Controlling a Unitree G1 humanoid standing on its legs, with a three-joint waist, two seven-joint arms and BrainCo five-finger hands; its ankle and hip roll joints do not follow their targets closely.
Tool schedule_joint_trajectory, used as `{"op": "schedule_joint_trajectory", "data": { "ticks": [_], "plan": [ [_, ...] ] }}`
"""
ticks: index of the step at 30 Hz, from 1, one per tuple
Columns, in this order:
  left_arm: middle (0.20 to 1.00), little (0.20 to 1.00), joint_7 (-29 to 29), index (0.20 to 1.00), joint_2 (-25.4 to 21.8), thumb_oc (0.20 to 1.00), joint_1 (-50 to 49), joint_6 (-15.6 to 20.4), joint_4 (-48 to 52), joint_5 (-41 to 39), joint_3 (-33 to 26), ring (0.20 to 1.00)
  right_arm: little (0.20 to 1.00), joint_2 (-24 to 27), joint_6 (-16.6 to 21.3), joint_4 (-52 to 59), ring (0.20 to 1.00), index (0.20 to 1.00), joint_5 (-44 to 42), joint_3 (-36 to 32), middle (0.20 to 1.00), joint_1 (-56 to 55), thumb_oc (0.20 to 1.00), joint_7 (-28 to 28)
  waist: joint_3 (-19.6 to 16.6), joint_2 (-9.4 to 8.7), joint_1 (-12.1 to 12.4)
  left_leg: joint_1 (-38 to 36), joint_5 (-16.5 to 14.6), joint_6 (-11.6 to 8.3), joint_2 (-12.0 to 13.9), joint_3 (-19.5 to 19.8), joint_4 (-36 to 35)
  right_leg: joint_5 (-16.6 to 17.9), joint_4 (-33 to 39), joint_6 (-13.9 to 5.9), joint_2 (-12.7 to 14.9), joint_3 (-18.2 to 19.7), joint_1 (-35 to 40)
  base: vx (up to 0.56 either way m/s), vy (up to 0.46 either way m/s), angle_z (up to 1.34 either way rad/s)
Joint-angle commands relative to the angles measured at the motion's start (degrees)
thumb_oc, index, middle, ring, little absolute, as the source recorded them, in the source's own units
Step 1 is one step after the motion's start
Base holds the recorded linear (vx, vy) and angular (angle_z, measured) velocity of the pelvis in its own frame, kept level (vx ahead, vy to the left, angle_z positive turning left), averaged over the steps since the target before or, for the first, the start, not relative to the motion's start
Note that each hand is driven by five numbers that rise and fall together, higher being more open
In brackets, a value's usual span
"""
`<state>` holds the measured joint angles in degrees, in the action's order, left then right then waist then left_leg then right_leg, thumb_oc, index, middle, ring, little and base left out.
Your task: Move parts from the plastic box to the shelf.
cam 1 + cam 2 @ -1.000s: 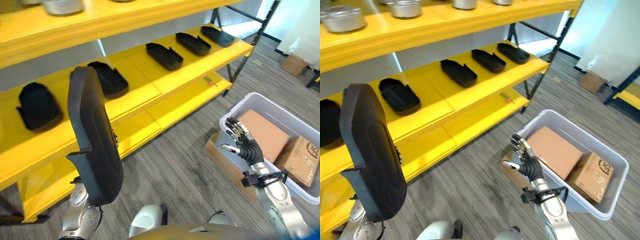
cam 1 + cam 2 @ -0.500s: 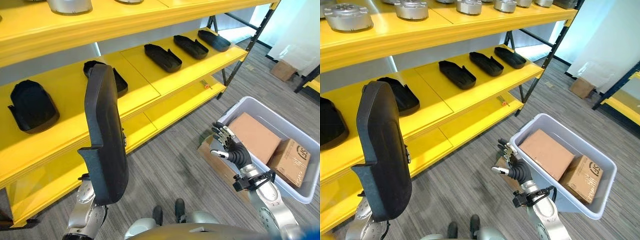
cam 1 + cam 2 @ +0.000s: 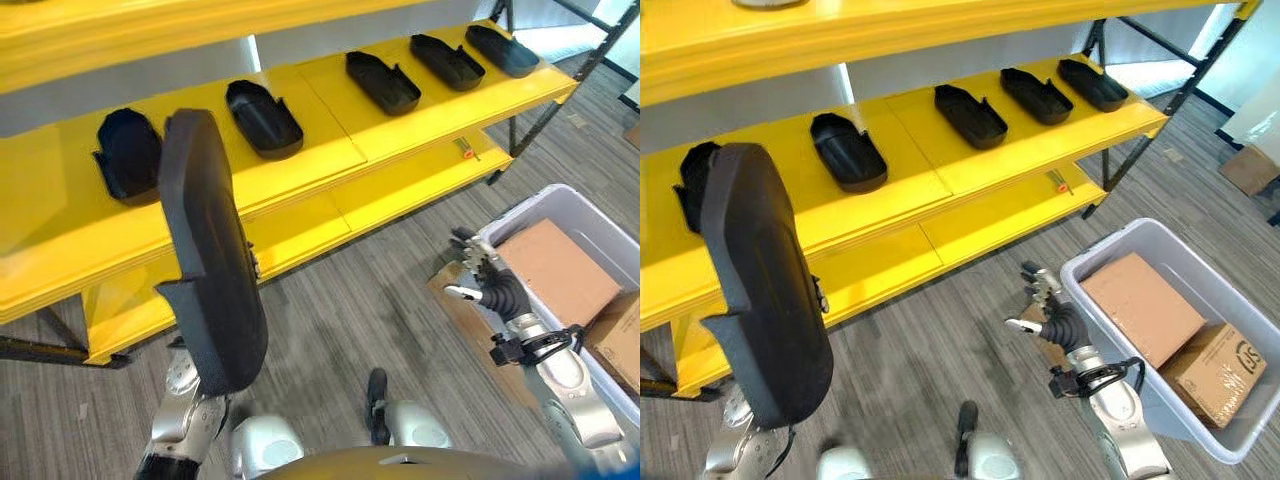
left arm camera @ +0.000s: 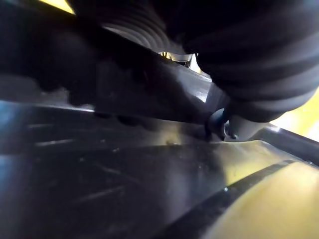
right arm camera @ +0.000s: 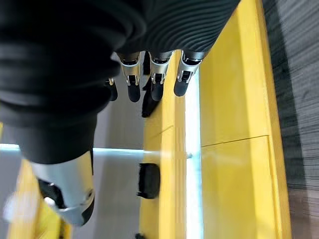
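Observation:
My left hand holds a large black moulded part upright in front of the yellow shelf; just its fingertips peek round the part's edge. Several similar black parts lie in a row on the middle level, among them one at the left end and one beside it. My right hand hovers open, fingers spread, just left of the grey plastic box on the floor. In the right wrist view its fingers are straight and hold nothing.
Two cardboard boxes lie inside the plastic box. A flat cardboard piece rests on the floor against it. A lower yellow level sits beneath the parts row, and a black frame leg stands at the shelf's right end.
The whole picture has shifted, so the camera moved. The black part stays upright in my left hand, and my right hand stays spread beside the plastic box.

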<state>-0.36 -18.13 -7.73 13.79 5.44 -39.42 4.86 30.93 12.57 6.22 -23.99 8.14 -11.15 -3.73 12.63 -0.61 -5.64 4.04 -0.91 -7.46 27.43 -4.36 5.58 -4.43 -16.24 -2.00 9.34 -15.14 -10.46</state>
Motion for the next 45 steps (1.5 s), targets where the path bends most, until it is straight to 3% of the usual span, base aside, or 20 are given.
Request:
{"op": "schedule_joint_trajectory", "data": {
  "ticks": [1, 5, 6, 7, 11, 13, 16, 17, 18, 19, 21, 22, 23, 25, 28, 30, 31, 32, 42, 45],
  "plan": [
    [0.2, 0.2, -0.1, 0.2, -3.0, 0.2, -4.2, 3.5, 5.8, -2.6, -3.1, 0.2, 1.0, -0.1, 3.0, 2.2, 1.0, 1.0, 0.4, 1.8, 1.0, 2.1, 1.0, 1.2, -4.6, 1.82, 1.7, -2.8, 17.2, -1.44, -2.2, -1.9, -10.0, -3.8, -8.1, -4.05, 3.1, 3.8, -0.9, 0.04, 0.372, 0.31],
    [0.2, 0.2, 0.1, 0.2, -3.7, 0.2, -4.2, 3.4, 5.7, -1.7, -3.4, 0.2, 1.0, -1.8, 2.7, 2.3, 1.0, 1.0, 0.5, 1.5, 1.0, 1.6, 1.0, 1.4, -4.2, 2.18, 3.1, -2.3, 11.2, -0.8, -5.6, 0.8, -8.5, -2.7, -8.0, -5.49, 6.6, 3.3, 0.8, 0.05, 0.257, 0.37],
    [0.2, 0.2, 0.1, 0.2, -3.7, 0.2, -4.2, 3.3, 5.7, -1.7, -3.4, 0.2, 1.0, -1.8, 2.7, 2.3, 1.0, 1.0, 0.5, 1.5, 1.0, 1.6, 1.0, 1.4, -4.1, 2.16, 3.0, -2.2, 11.2, -0.79, -5.6, 0.9, -8.5, -2.7, -8.0, -5.5, 6.6, 3.3, 0.9, 0.05, 0.25, 0.6],
    [0.2, 0.2, -0.1, 0.2, -4.6, 0.2, -4.9, 3.5, 5.9, -0.9, -4.0, 0.2, 1.0, -2.7, 2.4, 2.9, 1.0, 1.0, -0.1, 1.3, 1.0, 0.4, 1.0, 0.8, -3.7, 1.26, 3.7, -1.6, 8.4, -0.11, -7.9, 2.1, -6.9, -1.2, -5.7, -6.52, 8.4, 2.9, 3.2, 0.04, 0.247, 0.69],
    [0.2, 0.2, 0.2, 0.2, -5.4, 0.2, -4.9, 3.4, 5.8, 0.1, -4.6, 0.2, 1.0, -3.2, 1.7, 3.6, 1.0, 1.0, 0.7, 1.9, 1.0, 0.1, 1.0, -0.5, -3.6, -0.79, 4.9, -0.1, 4.1, 1.38, -12.6, 3.8, -3.6, 2.8, -0.4, -8.4, 11.4, 2.4, 6.7, 0.06, 0.276, 0.39],
    [0.2, 0.2, 0.1, 0.2, -6.0, 0.2, -4.3, 3.5, 5.5, 0.4, -4.4, 0.2, 1.0, -3.4, 1.5, 4.2, 1.0, 1.0, 1.2, 2.4, 1.0, 0.8, 1.0, -1.0, -3.9, -2.63, 5.6, 2.3, 0.8, 2.51, -16.4, 4.8, 0.8, 7.2, 3.1, -9.76, 14.0, 2.1, 9.2, 0.08, 0.298, 0.16],
    [0.2, 0.2, 0.3, 0.2, -6.5, 0.2, -3.4, 3.6, 5.2, 0.8, -4.3, 0.2, 1.0, -4.1, 1.4, 4.1, 1.0, 1.0, 1.5, 2.9, 1.0, 1.9, 1.0, -0.9, -4.2, -3.82, 6.2, 4.4, -1.9, 3.71, -19.8, 5.4, 4.8, 12.0, 4.7, -10.2, 16.4, 1.7, 10.4, 0.05, 0.25, 0.19],
    [0.2, 0.2, 0.3, 0.2, -6.8, 0.2, -3.0, 3.6, 5.2, 1.2, -4.4, 0.2, 1.0, -4.6, 1.3, 3.9, 1.0, 1.0, 1.7, 3.4, 1.0, 2.5, 1.0, -0.8, -4.5, -4.1, 6.4, 4.7, -2.8, 4.52, -21.1, 5.5, 5.4, 15.5, 4.9, -10.42, 17.4, 2.5, 10.3, 0.09, 0.38, 0.22],
    [0.2, 0.2, 0.6, 0.2, -7.3, 0.2, -2.9, 3.7, 5.0, 1.8, -4.9, 0.2, 1.0, -5.1, 1.1, 3.4, 1.0, 1.0, 1.6, 4.4, 1.0, 3.5, 1.0, -1.0, -4.5, -3.74, 6.5, 3.8, -3.7, 6.35, -22.8, 5.1, 5.1, 20.2, 2.4, -9.52, 18.5, 3.3, 8.6, 0.08, 0.305, 0.17],
    [0.2, 0.2, 0.6, 0.2, -7.3, 0.2, -2.9, 3.7, 5.0, 1.8, -4.9, 0.2, 1.0, -5.1, 1.1, 3.4, 1.0, 1.0, 1.6, 4.4, 1.0, 3.5, 1.0, -1.0, -4.5, -3.85, 6.7, 3.8, -3.7, 6.44, -22.9, 4.9, 5.0, 20.3, 2.4, -9.61, 18.6, 3.6, 8.4, 0.09, 0.34, 0.02],
    [0.2, 0.2, 1.0, 0.2, -8.1, 0.2, -2.3, 3.7, 5.4, 2.4, -5.2, 0.2, 1.0, -5.5, 0.9, 3.4, 1.0, 1.0, 1.9, 5.6, 1.0, 4.8, 1.0, -0.9, -3.9, -2.76, 6.9, 1.4, -3.8, 8.07, -24.1, 4.0, 3.5, 24.1, -1.8, -9.0, 19.6, 3.8, 6.2, 0.1, 0.384, -0.26],
    [0.2, 0.2, 0.9, 0.2, -8.2, 0.2, -1.4, 3.5, 5.3, 3.2, -4.5, 0.2, 1.0, -5.7, 0.7, 2.5, 1.0, 1.0, 2.0, 7.0, 1.0, 5.9, 1.0, -1.7, -3.1, -1.24, 6.1, -2.5, -3.6, 9.01, -23.8, 3.0, -0.4, 17.5, -5.1, -7.58, 14.4, 2.7, 2.1, 0.11, 0.373, -0.41],
    [0.2, 0.2, 0.9, 0.2, -8.2, 0.2, -1.4, 3.5, 5.3, 3.2, -4.5, 0.2, 1.0, -5.7, 0.7, 2.5, 1.0, 1.0, 2.0, 6.9, 1.0, 5.9, 1.0, -1.7, -3.2, -1.22, 6.1, -2.4, -3.4, 8.98, -23.8, 3.0, -0.6, 17.6, -5.0, -7.47, 14.3, 2.6, 2.0, 0.13, 0.273, -0.55],
    [0.2, 0.2, 0.6, 0.2, -7.7, 0.2, -1.1, 3.4, 4.9, 2.7, -3.9, 0.2, 1.0, -5.1, 0.6, 2.3, 1.0, 1.0, 1.3, 7.2, 1.0, 6.4, 1.0, -2.1, -3.0, -0.83, 5.2, -3.8, -3.0, 8.67, -23.2, 2.9, -2.1, 12.8, -2.8, -6.55, 9.1, 4.0, -0.7, 0.09, 0.02, -0.06],
    [0.2, 0.2, 0.9, 0.2, -6.8, 0.2, -1.2, 3.6, 4.3, 2.6, -3.5, 0.2, 1.0, -4.1, 0.6, 3.1, 1.0, 1.0, 1.0, 7.4, 1.0, 6.0, 1.0, -2.8, -2.7, -1.88, 4.4, -5.5, -4.0, 7.4, -23.0, 2.6, -2.6, 10.0, 7.3, -6.48, 5.2, 2.8, 0.4, 0.14, -0.096, 0.08],
    [0.2, 0.2, 0.4, 0.2, -6.3, 0.2, -1.2, 3.5, 4.5, 2.3, -3.4, 0.2, 1.0, -4.2, 0.5, 3.5, 1.0, 1.0, 1.0, 7.0, 1.0, 5.6, 1.0, -2.9, -3.0, -2.25, 4.6, -5.3, -4.4, 7.31, -23.1, 3.1, -1.7, 10.0, 6.6, -6.91, 6.3, 3.3, 0.9, 0.13, -0.119, 0.33],
    [0.2, 0.2, -0.1, 0.2, -5.6, 0.2, -0.8, 3.4, 3.6, 1.9, -2.2, 0.2, 1.0, -3.6, 0.7, 3.2, 1.0, 1.0, 0.4, 6.6, 1.0, 5.6, 1.0, -2.8, -3.8, -2.68, 4.0, -6.1, -4.4, 6.31, -21.7, 2.9, -1.6, 8.3, 8.2, -6.46, 3.3, 6.6, 3.1, 0.16, -0.177, 0.45],
    [0.2, 0.2, -0.5, 0.2, -5.3, 0.2, -0.8, 3.6, 3.7, 1.2, -2.1, 0.2, 1.0, -3.6, 0.9, 3.2, 1.0, 1.0, -0.2, 6.1, 1.0, 5.3, 1.0, -2.7, -4.3, -2.81, 3.8, -6.0, -4.0, 5.73, -21.3, 3.0, -1.8, 7.9, 9.5, -6.2, 2.5, 6.9, 3.6, 0.22, -0.24, 0.4],
    [0.2, 0.2, -1.7, 0.2, -4.5, 0.2, -1.8, 2.8, 3.7, -0.3, -0.5, 0.2, 1.0, -2.2, 1.4, 3.8, 1.0, 1.0, -0.8, 3.0, 1.0, 2.2, 1.0, -3.2, -7.0, -1.8, 2.7, -9.0, 0.3, 2.87, -16.3, 3.8, -6.5, 5.4, 8.4, -5.14, 1.1, 5.1, 6.2, 0.11, -0.127, 0.03],
    [0.2, 0.2, -2.0, 0.2, -4.4, 0.2, -1.5, 2.8, 3.4, -0.5, 0.0, 0.2, 1.0, -1.9, 1.8, 3.6, 1.0, 1.0, -0.9, 3.0, 1.0, 2.4, 1.0, -3.5, -7.0, -1.65, 2.7, -7.6, 0.5, 2.33, -15.7, 4.2, -3.7, 4.4, 7.9, -4.42, 0.5, 5.0, 6.3, 0.04, -0.121, 0.07]
  ]
}}
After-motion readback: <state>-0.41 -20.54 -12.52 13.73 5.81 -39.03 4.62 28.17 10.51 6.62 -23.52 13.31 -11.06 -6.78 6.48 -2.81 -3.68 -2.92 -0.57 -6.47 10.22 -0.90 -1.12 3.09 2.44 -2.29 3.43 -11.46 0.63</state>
